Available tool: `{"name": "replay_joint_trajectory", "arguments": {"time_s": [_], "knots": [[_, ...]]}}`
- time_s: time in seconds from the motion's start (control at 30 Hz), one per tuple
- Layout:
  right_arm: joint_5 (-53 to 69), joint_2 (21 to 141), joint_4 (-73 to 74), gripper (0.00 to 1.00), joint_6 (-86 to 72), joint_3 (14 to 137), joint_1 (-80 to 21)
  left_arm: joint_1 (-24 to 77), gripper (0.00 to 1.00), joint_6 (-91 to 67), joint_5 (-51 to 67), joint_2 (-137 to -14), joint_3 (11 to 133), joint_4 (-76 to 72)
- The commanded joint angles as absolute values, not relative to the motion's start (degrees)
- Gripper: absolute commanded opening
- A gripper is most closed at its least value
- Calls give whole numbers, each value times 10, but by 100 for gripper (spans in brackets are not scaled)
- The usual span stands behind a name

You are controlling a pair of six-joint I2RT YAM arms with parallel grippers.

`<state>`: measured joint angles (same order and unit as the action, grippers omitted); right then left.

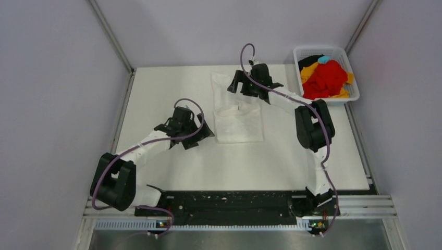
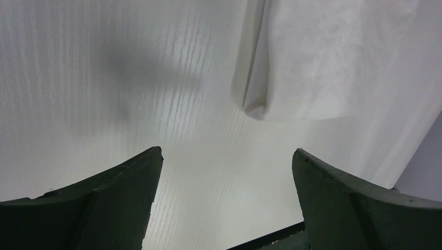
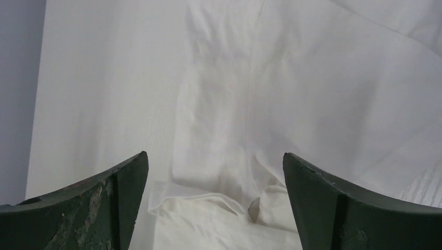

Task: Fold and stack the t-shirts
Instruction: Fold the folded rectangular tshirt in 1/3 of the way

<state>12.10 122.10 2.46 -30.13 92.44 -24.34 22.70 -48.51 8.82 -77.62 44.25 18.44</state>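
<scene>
A large white t-shirt (image 1: 237,117) lies partly folded on the white table, with a narrower part stretching toward the back. My left gripper (image 1: 204,131) hovers open just left of its near-left corner; the left wrist view shows that gripper (image 2: 226,153) empty over bare table, with the shirt's folded corner (image 2: 312,62) ahead to the right. My right gripper (image 1: 235,83) hangs open over the shirt's far part. Seen from the right wrist, it (image 3: 215,156) is empty above rumpled white cloth (image 3: 292,104). Red (image 1: 326,80), yellow-orange (image 1: 308,70), black (image 1: 308,60) and light blue (image 1: 323,59) t-shirts are piled in the basket.
The white mesh basket (image 1: 319,49) stands at the table's back right corner. Grey walls close in the table on the left, back and right. A black rail (image 1: 229,200) with the arm bases runs along the near edge.
</scene>
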Motion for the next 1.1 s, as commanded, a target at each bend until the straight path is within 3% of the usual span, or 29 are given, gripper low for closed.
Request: {"name": "replay_joint_trajectory", "arguments": {"time_s": [0.0,0.2,0.33,0.57,0.87,1.07], "knots": [[129,1162,40,99,-288,891,-243,235,99,-500,94,-768,440,149],[163,1067,27,99,-265,710,-269,235,99,-498,86,-771,439,151],[148,1055,-16,99,-268,652,-283,236,99,-499,87,-780,440,154],[135,1130,-36,99,-272,730,-283,235,99,-502,89,-790,445,155],[74,1232,-5,99,-289,947,-281,243,99,-513,82,-789,445,149],[38,1221,44,99,-305,984,-273,253,99,-525,76,-794,446,140]]}}
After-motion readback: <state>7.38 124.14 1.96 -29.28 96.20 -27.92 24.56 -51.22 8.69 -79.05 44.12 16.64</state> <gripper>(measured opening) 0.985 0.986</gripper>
